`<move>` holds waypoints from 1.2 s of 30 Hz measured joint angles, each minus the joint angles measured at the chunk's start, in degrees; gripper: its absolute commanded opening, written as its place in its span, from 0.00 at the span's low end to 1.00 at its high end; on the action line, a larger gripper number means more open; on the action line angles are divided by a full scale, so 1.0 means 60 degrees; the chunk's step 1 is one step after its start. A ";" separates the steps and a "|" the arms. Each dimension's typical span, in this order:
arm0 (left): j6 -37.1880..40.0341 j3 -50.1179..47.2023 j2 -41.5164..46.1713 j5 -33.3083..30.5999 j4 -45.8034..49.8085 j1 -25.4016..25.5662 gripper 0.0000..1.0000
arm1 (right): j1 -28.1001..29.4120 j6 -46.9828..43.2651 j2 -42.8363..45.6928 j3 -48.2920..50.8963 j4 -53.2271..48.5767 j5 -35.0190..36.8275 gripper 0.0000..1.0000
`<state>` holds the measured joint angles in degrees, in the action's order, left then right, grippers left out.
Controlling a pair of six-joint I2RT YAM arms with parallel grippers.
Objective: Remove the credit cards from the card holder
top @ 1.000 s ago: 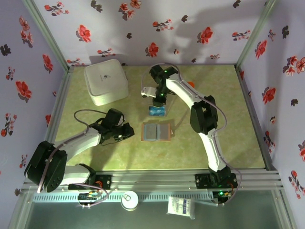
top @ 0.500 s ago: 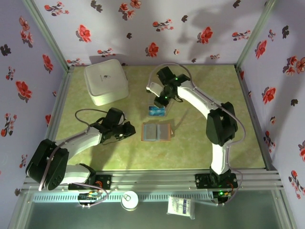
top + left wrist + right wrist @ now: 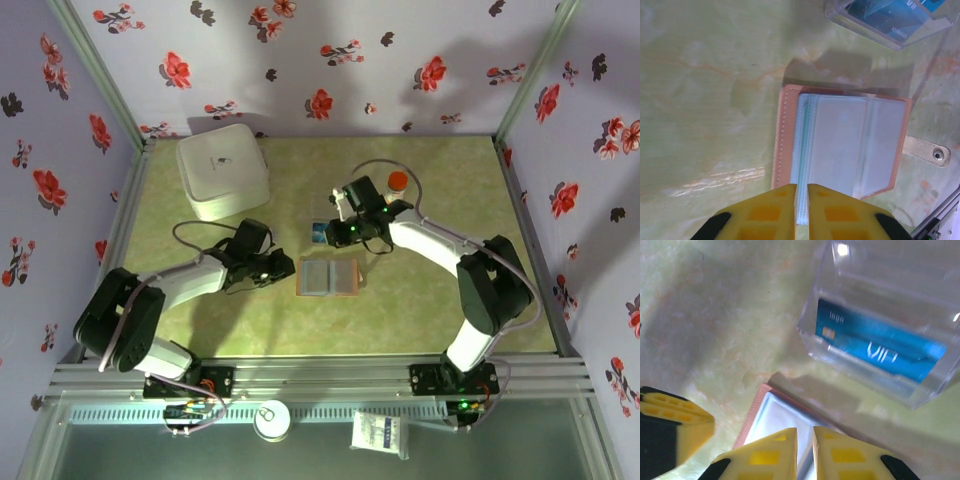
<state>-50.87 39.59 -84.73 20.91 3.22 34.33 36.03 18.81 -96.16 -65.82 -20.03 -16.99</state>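
Floral walls enclose a pale green table (image 3: 450, 300); at its middle the tan card holder (image 3: 328, 277) lies open, and just beyond it a clear box (image 3: 890, 270) holds one blue card (image 3: 880, 350), so that part looks done. A teal edge (image 3: 803, 145) among the sleeves suggests another card remains. The left gripper (image 3: 801, 189), jaws nearly together, meets the holder's left edge; the right gripper (image 3: 805, 434), likewise nearly closed and empty, hovers over its far edge.

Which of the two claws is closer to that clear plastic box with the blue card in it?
The right. The right gripper hangs just beside the clear box, above the card holder edge; the left gripper is at the holder's left edge, farther away.
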 measured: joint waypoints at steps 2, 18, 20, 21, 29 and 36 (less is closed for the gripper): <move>0.0000 0.0149 -0.0219 0.0047 -0.0051 0.0080 0.12 | 0.0098 0.0758 0.0233 0.0554 0.0433 -0.0058 0.16; 0.0044 0.0539 -0.1311 0.0102 -0.0182 0.0328 0.06 | 0.0820 0.4025 0.0681 0.1625 0.1814 -0.0306 0.23; 0.0044 0.0539 -0.1377 0.0087 -0.0178 0.0328 0.04 | 0.0831 0.4189 0.0594 0.1625 0.1945 -0.0357 0.28; 0.0047 0.0539 -0.1413 0.0084 -0.0182 0.0328 0.04 | 0.0838 0.4255 0.0535 0.1628 0.1978 -0.0379 0.29; 0.0080 0.0539 -0.1475 0.0007 -0.0175 0.0328 0.02 | 0.0918 0.4572 0.0080 0.1636 0.2164 -0.0619 0.32; 0.0084 0.0539 -0.1475 -0.0055 -0.0175 0.0328 0.01 | 0.0998 0.4816 -0.0273 0.1636 0.2324 -0.0863 0.33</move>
<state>-50.37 42.83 -93.58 20.58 2.17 36.29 42.02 47.70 -97.80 -56.01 -6.09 -22.17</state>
